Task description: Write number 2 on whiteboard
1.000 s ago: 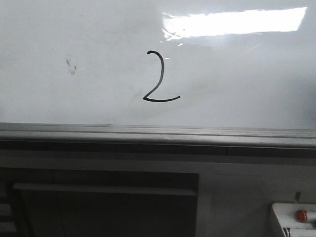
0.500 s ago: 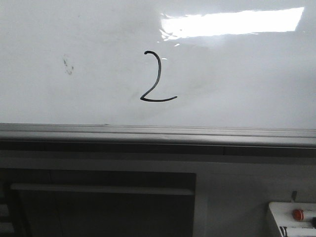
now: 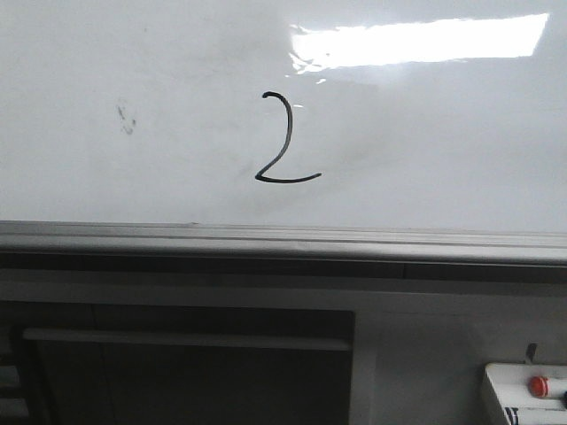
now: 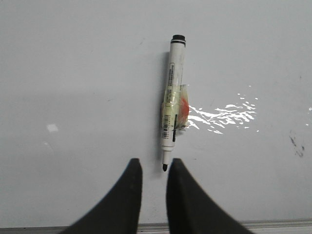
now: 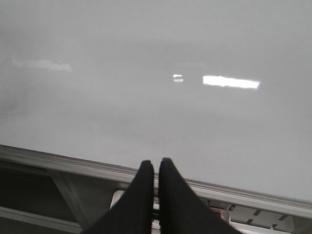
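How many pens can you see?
At least 3. Two are in the white tray, and a white marker pen with an uncapped black tip lies against the whiteboard, just beyond the left gripper, whose fingers are apart and not touching it. More could be hidden off-camera.

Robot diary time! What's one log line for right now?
number 2: drawn on whiteboard | marker: lying free | left gripper: open | right gripper: shut

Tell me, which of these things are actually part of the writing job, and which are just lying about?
Part of the job:
- number 2
- whiteboard
- marker lying on a white surface, uncapped, just beyond the left gripper

Just lying about:
- smudge marks
- white tray of markers, one with a red end, bottom corner
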